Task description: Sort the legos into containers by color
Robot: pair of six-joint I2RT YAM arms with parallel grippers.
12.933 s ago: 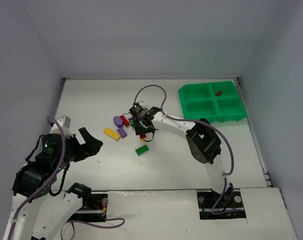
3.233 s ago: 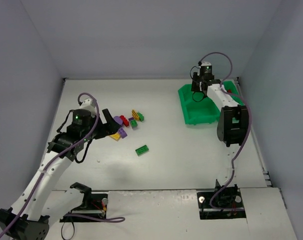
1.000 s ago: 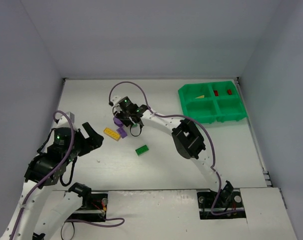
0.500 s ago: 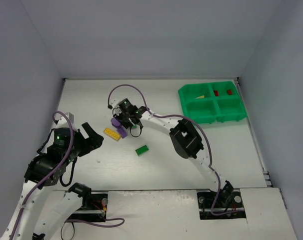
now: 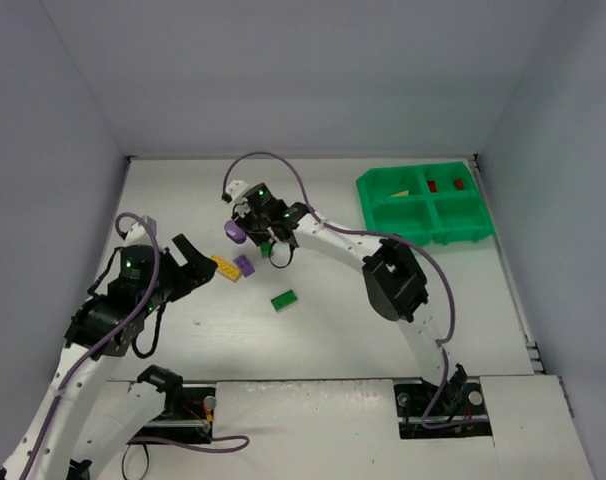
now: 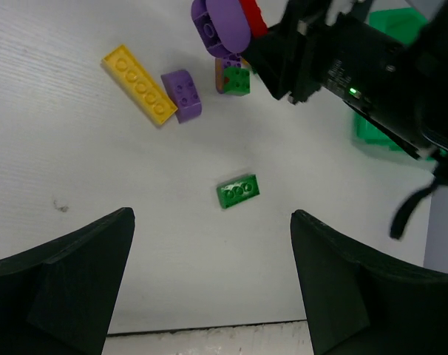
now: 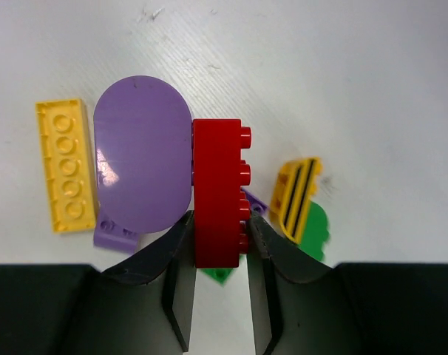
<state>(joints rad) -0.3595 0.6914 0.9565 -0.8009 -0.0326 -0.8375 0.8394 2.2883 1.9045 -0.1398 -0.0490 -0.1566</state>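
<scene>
My right gripper (image 5: pixel 255 232) is shut on a red brick (image 7: pixel 218 194), and a purple oval piece (image 7: pixel 141 163) clings to that brick's left side. Both hang just above the pile. Below lie a long yellow brick (image 7: pixel 65 166), a small purple brick (image 7: pixel 114 235), a yellow-and-black striped piece (image 7: pixel 296 191) and a green piece (image 7: pixel 314 231). My left gripper (image 5: pixel 198 266) is open and empty, near the yellow brick (image 5: pixel 223 268). A green brick (image 6: pixel 239 191) lies alone ahead of its fingers. The green tray (image 5: pixel 381 212) sits at the far right.
The tray's back compartments hold a yellow piece (image 5: pixel 401 193) and two red bricks (image 5: pixel 433 185). The right arm's dark wrist (image 6: pixel 342 63) hangs over the pile in the left wrist view. Grey walls enclose the table on three sides.
My right gripper has risen slightly from the pile with the red brick and the purple oval stuck to it. My left arm has reached forward toward the yellow brick.
</scene>
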